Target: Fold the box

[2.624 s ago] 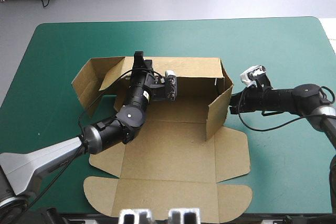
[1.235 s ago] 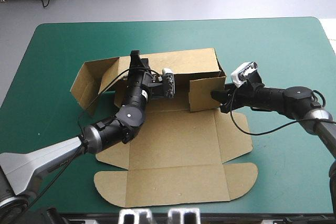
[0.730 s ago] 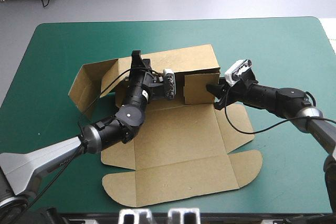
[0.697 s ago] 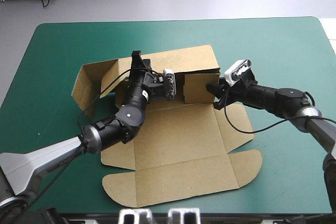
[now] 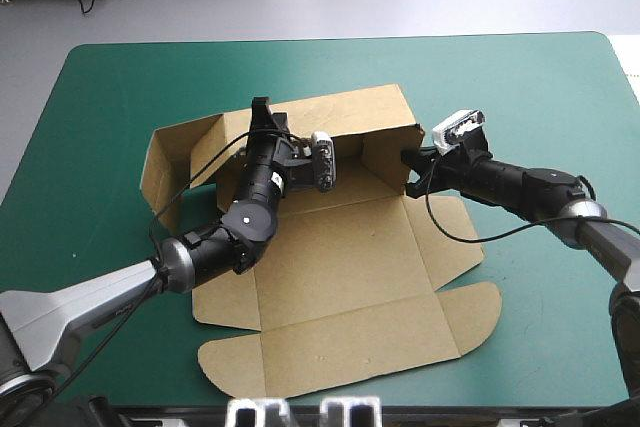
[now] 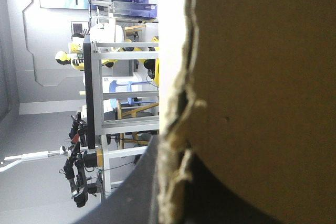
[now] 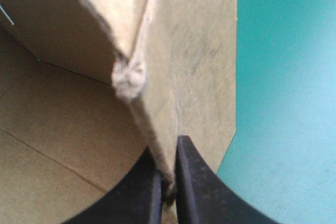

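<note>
The 2 o'clock flap, pinched by the right gripper, is best tucked slowly against the box, itself pinched by the left gripper.

Teal-green table cover, corners rounded. Pale strip beyond right edge, possibly paper.

Black round-jointed left arm, grey upper link, black fin-shaped tool fingers

The box lies mid-counter. Its rear wall stands between the fingers of the left tool. The right tool pinches the right side wall, with the floor panel beside it.
</note>
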### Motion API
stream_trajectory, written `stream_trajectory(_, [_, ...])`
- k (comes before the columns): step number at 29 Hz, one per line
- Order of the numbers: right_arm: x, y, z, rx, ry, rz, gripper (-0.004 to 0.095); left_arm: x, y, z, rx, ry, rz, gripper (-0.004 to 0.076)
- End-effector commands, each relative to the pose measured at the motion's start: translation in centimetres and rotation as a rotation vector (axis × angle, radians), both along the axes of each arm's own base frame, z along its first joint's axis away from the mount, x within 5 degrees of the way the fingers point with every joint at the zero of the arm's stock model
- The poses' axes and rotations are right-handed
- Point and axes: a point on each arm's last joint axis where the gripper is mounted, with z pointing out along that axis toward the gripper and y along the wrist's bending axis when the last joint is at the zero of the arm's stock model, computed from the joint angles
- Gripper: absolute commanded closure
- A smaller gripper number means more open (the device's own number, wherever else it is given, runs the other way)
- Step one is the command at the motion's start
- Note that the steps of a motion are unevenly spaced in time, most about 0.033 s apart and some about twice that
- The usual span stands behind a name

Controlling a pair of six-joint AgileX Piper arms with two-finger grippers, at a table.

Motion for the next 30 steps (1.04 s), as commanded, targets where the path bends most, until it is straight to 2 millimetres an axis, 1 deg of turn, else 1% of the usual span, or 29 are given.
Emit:
stream_trajectory(1, [-0.3,0.6,2.0,0.072,-0.04,0.055,0.0912,0.0,0.2,2.1,-0.005,-0.096,0.012,0.0642])
stream_trajectory(2, [-0.3,0.7,2.0,0.074,-0.031,0.054,0.0912,0.1,0.0,1.9,0.002,-0.091,0.013,0.0602])
stream_trajectory(5, [-0.4,0.7,1.9,0.067,-0.02,0.059,0.0911,0.4,-0.1,2.0,0.003,-0.1,0.027,0.0468])
stream_trajectory(7, [-0.4,0.6,1.8,0.064,-0.01,0.059,0.0911,0.7,-0.3,2.5,-0.007,-0.118,0.042,0.0338])
stream_trajectory(8, [-0.4,0.6,1.8,0.064,-0.009,0.056,0.0911,0.8,-0.4,2.7,-0.018,-0.121,0.045,0.0309])
stream_trajectory(9, [-0.4,0.6,1.7,0.062,-0.006,0.052,0.0912,0.8,-0.4,2.9,-0.023,-0.124,0.045,0.0297])
stream_trajectory(12, [-0.3,0.4,1.6,0.053,0.001,0.026,0.0912,0.4,-1.2,3.4,-0.056,-0.134,0.027,0.03])
stream_trajectory(14, [-0.2,0.3,1.6,0.046,0.006,0.006,0.0912,-0.4,-2.0,4.0,-0.117,-0.138,0.007,0.0304])
stream_trajectory(18, [-0.1,0.2,1.5,0.053,0.023,-0.021,0.0911,-3.2,-3.9,5.5,-0.227,-0.169,-0.032,0.0305])
stream_trajectory(21, [0.0,0.1,1.4,0.059,0.039,-0.038,0.0912,-5.5,-4.9,7.0,-0.287,-0.196,-0.07,0.0305])
stream_trajectory(23, [0.0,0.1,1.4,0.065,0.047,-0.045,0.0912,-6.8,-5.2,8.1,-0.32,-0.215,-0.099,0.0305])
stream_trajectory(24, [0.0,0.1,1.4,0.073,0.055,-0.05,0.0912,-7.4,-5.2,8.7,-0.337,-0.221,-0.114,0.0305])
stream_trajectory(26, [-0.1,0.1,1.4,0.087,0.074,-0.058,0.0911,-7.9,-4.8,10.1,-0.378,-0.239,-0.12,0.0305])
stream_trajectory(28, [-0.3,0.1,1.6,0.082,0.088,-0.053,0.0911,-7.5,-3.9,11.3,-0.411,-0.267,-0.085,0.0305])
stream_trajectory(30, [-0.7,0.2,1.9,0.066,0.089,-0.05,0.0911,-6.4,-2.4,12.8,-0.462,-0.307,-0.011,0.0305])
